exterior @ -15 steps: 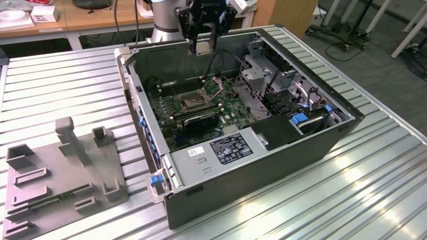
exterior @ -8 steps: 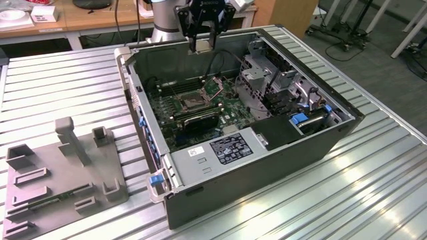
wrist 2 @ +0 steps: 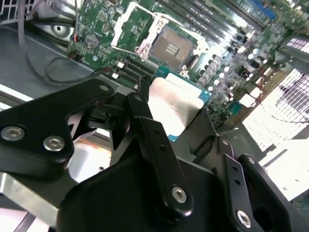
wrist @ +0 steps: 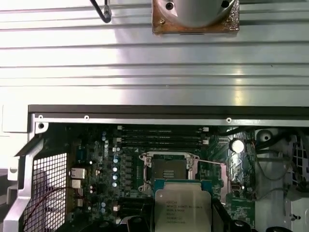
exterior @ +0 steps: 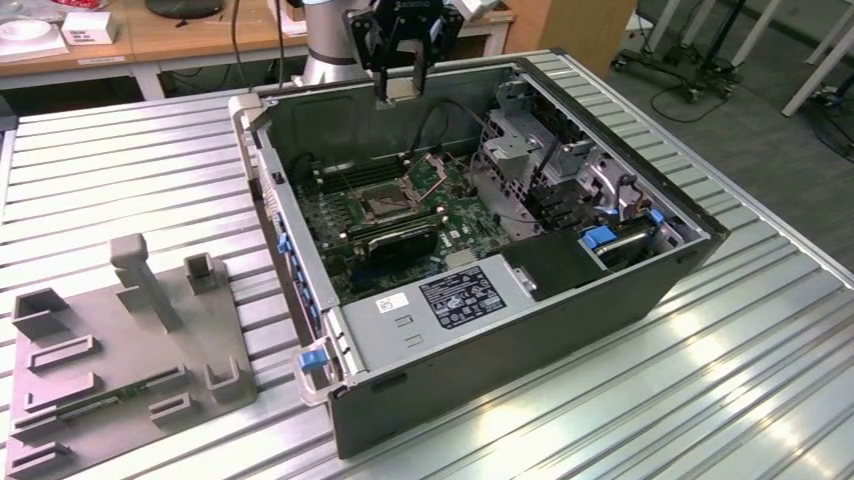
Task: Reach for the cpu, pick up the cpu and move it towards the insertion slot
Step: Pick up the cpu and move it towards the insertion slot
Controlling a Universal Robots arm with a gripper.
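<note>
My gripper (exterior: 399,88) hangs above the back wall of the open computer case (exterior: 667,290), shut on the cpu (exterior: 398,92). In both wrist views the cpu (wrist 2: 176,104) (wrist: 182,207) is a silvery square chip with a teal edge, held flat between the black fingers (wrist 2: 145,130). The insertion slot (exterior: 380,205) is a dark square socket in a shiny metal frame on the green motherboard. In both wrist views the insertion slot (wrist 2: 171,46) (wrist: 167,169) lies just beyond the chip's edge, below it, with its metal lid open.
Long memory slots (wrist: 161,137) run beside the socket. A metal drive cage (exterior: 527,160) and a power supply (exterior: 454,295) crowd the case. A grey plastic holder (exterior: 120,340) with a green strip (exterior: 100,400) stands on the slatted table at the exterior view's left.
</note>
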